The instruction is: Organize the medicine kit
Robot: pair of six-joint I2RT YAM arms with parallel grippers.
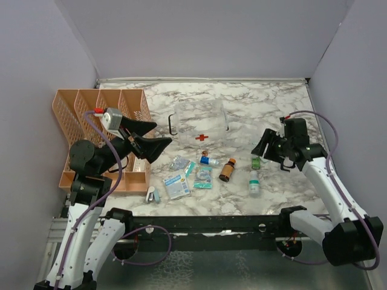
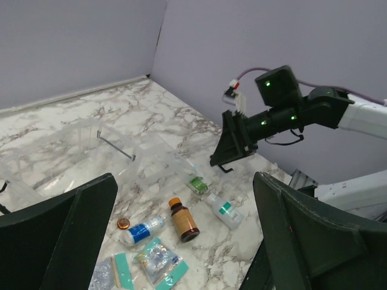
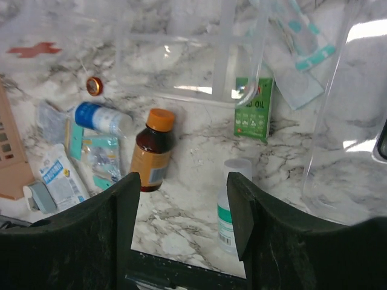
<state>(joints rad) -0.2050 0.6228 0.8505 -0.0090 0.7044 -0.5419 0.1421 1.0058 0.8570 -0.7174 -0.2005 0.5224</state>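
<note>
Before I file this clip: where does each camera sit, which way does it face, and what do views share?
Top external: above and behind the left arm and right arm, looking down on the table; both show, with the left gripper and right gripper.
Left wrist: on the left arm, facing across the table toward the right arm; its own fingers frame the bottom.
Right wrist: on the right arm, angled down at items before the medicine kit; its own fingers show.
Shared: the brown bottle appears in all three.
</note>
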